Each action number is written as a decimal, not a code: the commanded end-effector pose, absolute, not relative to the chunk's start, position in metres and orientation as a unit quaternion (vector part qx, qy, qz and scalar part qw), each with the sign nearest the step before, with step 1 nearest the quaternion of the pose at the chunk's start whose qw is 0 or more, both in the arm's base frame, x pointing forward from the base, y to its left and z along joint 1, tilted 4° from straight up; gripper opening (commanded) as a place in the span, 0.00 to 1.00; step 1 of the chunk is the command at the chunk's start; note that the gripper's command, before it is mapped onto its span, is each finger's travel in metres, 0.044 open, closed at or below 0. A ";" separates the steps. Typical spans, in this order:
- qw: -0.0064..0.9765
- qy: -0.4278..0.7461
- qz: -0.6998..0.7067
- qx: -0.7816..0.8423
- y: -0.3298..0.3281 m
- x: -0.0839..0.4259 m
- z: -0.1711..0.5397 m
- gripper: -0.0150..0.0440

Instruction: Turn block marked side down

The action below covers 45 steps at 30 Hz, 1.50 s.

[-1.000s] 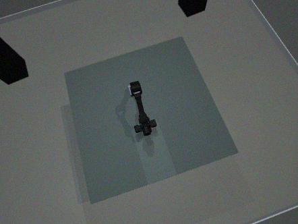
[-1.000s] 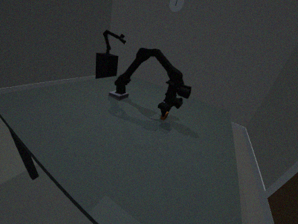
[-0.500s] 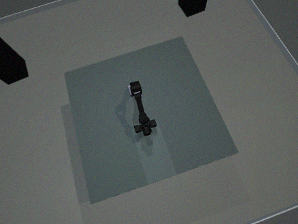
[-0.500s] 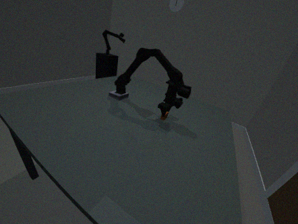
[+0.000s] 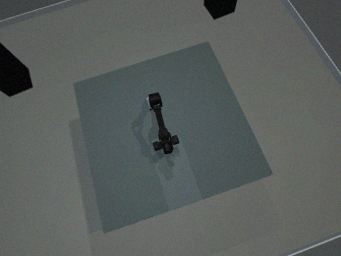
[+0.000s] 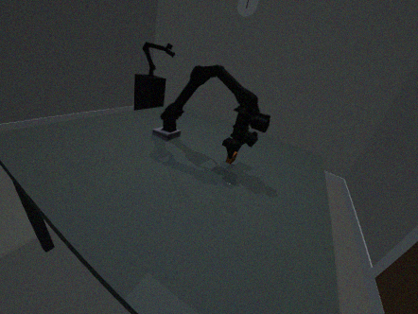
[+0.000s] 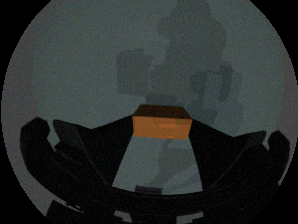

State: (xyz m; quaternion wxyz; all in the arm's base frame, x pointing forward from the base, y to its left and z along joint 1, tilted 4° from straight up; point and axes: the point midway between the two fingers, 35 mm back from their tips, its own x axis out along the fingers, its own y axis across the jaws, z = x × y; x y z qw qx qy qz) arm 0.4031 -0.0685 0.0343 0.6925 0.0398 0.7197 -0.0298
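Observation:
The orange block point(image 6: 232, 157) point(image 7: 162, 131) is between the two dark fingers of my gripper point(image 6: 231, 155) point(image 7: 161, 120), which is shut on it. In the wrist view a bright orange face is towards the camera, with a darker brown face beyond it. A faint lighter patch shows on the orange face; I cannot tell which side is marked. In the exterior view the block seems to hang a little above the grey-green table point(image 5: 116, 154) point(image 6: 189, 227) point(image 7: 75, 65). In the top view the arm hides the block.
The arm's pale base plate point(image 6: 163, 134) stands on the table. Shadows of the arm point(image 5: 143, 139) point(image 6: 255, 184) point(image 7: 192, 40) fall on the tabletop. Beyond the table, a black box point(image 6: 149, 92) carries another small dark arm point(image 6: 148, 56).

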 end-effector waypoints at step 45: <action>0.871 0.489 -0.041 0.028 -0.068 0.397 0.024 0.25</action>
